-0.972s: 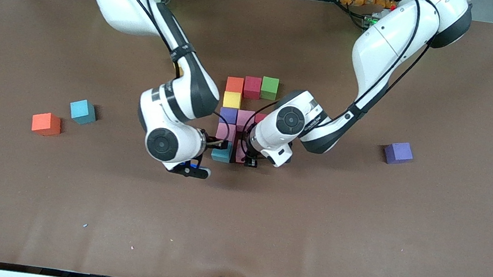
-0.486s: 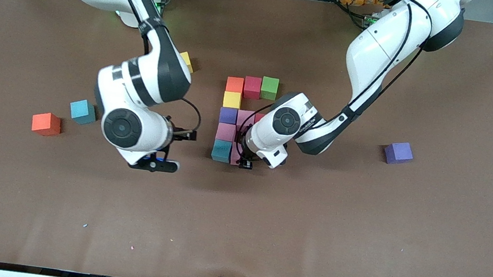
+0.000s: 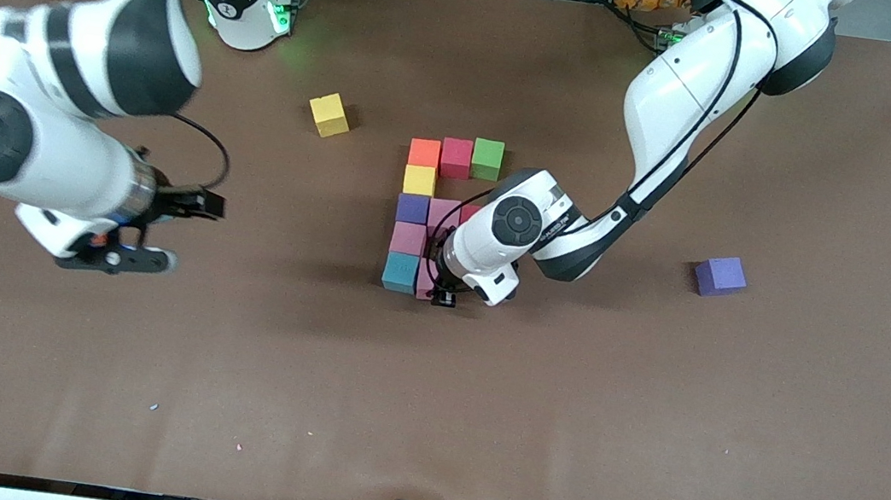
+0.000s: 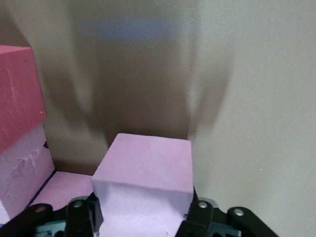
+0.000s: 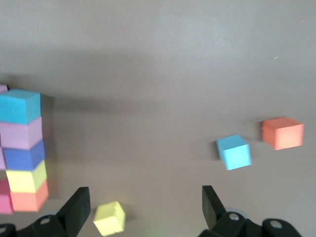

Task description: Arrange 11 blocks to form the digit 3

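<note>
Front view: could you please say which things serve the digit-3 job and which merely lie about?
Job: part-built digit 3 figure; pink block in left gripper at its camera-side end.
Lying about: yellow block, purple block, light-blue block, orange block; right gripper open at its arm's end.

Matt, finely grained foam pink block (image 4: 145,185) held between smooth black plastic fingers (image 4: 197,217); matt brown table (image 3: 648,414) covering; glossy white-and-black arm shells.
</note>
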Available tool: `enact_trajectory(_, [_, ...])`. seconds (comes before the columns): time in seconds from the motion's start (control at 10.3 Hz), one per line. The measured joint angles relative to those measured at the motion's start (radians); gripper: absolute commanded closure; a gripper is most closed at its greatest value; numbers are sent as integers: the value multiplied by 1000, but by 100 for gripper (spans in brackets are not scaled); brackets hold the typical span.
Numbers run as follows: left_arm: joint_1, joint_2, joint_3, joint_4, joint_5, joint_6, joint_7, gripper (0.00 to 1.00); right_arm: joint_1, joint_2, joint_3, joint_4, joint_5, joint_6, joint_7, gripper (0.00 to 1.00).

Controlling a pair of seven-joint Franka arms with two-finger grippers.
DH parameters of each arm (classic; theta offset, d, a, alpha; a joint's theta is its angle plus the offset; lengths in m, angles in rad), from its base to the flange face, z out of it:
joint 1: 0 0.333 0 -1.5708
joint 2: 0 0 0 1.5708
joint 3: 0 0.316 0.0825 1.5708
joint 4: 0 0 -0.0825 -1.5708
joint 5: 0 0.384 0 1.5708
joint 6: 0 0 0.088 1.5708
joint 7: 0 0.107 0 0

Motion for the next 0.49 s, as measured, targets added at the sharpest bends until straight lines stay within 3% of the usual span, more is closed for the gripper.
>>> enact_trajectory(0.19, [-1,0,1,1,0,0,1,94,-51,-62,-1,-11,-26,-4,-66,0])
enact_trajectory(0.49, [-2,1,3,1,0,-1,2,94,-88,-103,0,-18,-144,35,-126,0])
